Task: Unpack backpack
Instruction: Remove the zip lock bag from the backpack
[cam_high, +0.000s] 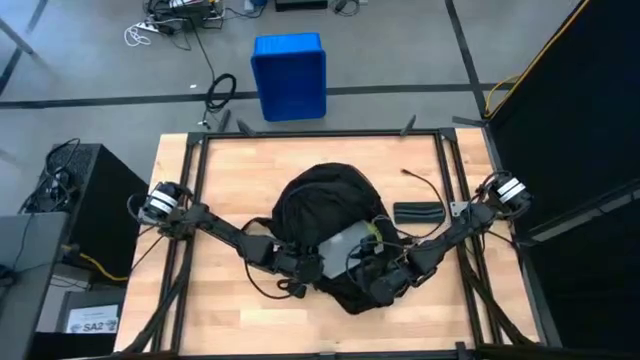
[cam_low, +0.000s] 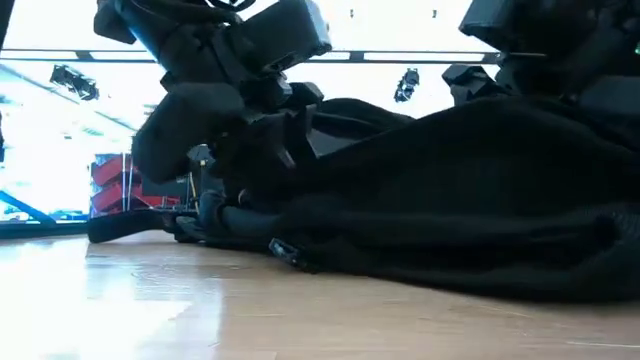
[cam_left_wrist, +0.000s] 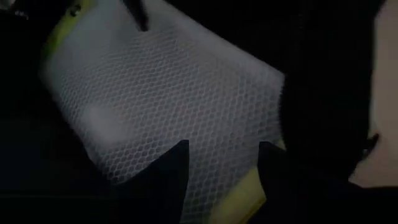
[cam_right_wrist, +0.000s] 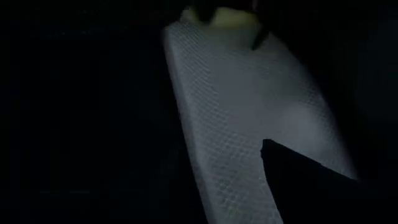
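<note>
The black backpack (cam_high: 320, 200) lies flat in the middle of the wooden table, its opening toward the near edge. A pale mesh pouch (cam_high: 345, 243) with a yellow-green edge shows in that opening. My left gripper (cam_high: 308, 266) is at the opening's left side. In its wrist view it stands open (cam_left_wrist: 221, 180), its two fingers apart over the near end of the pouch (cam_left_wrist: 174, 99). My right gripper (cam_high: 380, 270) is at the opening's right side, over the pouch. Its wrist view looks along the pouch (cam_right_wrist: 249, 106) inside the dark bag. My left gripper's open fingers (cam_left_wrist: 168, 180) stand over the pouch's near end (cam_left_wrist: 217, 155), coming from the table's left and slightly far side. I cannot tell whether they touch it.
A flat black ribbed object (cam_high: 418, 212) lies on the table to the right of the backpack, with a thin cable (cam_high: 420, 180) beyond it. A blue crate (cam_high: 289, 75) stands on the floor past the far edge. Black frame rails (cam_high: 195, 180) run along the table's sides.
</note>
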